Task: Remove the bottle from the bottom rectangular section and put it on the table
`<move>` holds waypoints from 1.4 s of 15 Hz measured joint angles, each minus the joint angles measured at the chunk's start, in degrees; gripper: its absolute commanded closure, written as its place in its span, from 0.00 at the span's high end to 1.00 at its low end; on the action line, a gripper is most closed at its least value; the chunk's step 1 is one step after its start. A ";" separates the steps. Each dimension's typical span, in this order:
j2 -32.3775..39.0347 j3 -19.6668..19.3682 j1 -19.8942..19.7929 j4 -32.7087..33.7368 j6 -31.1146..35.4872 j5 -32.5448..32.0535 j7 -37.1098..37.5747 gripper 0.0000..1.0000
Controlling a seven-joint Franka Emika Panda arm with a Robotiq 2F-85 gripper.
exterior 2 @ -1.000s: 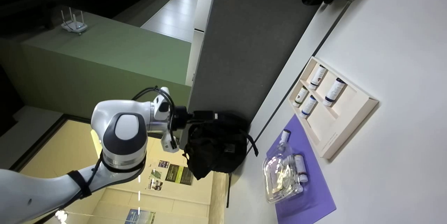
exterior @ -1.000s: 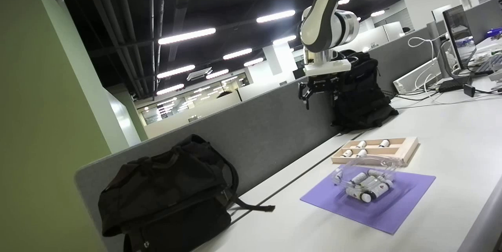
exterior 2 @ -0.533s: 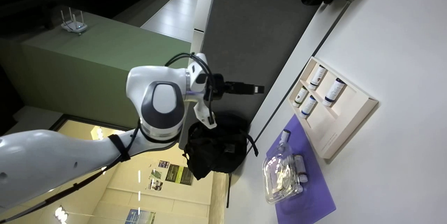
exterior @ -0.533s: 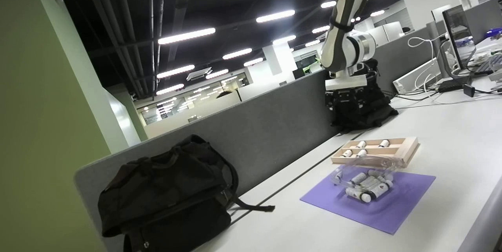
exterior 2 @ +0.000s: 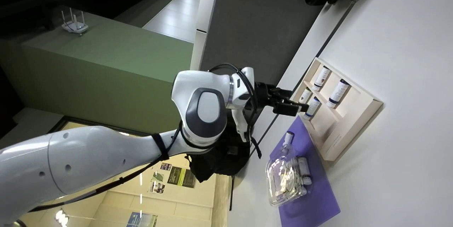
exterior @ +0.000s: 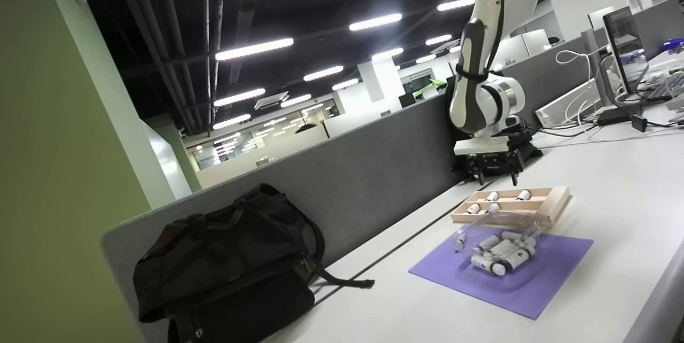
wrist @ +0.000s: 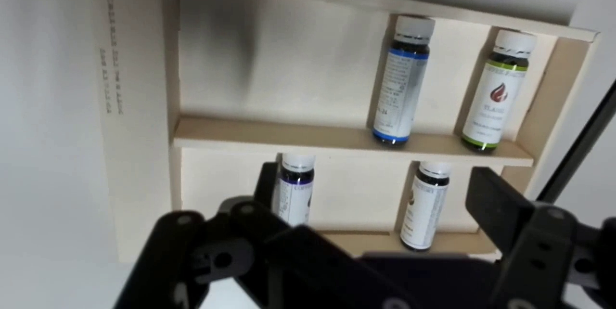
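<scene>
Since the earlier frame my gripper [exterior: 497, 179] has come down nearer the pale box [wrist: 137, 155] on the counter [exterior: 614, 193], its fingers spread wide, holding nothing. In the wrist view, two bottles [wrist: 423, 210] lie in the box's lower section [wrist: 356, 198], two in the upper section [wrist: 288, 63]; which one is meant I cannot tell.
</scene>
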 measured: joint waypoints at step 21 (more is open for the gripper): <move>12.57 5.06 -0.76 10.59 -2.55 6.71 4.68 0.38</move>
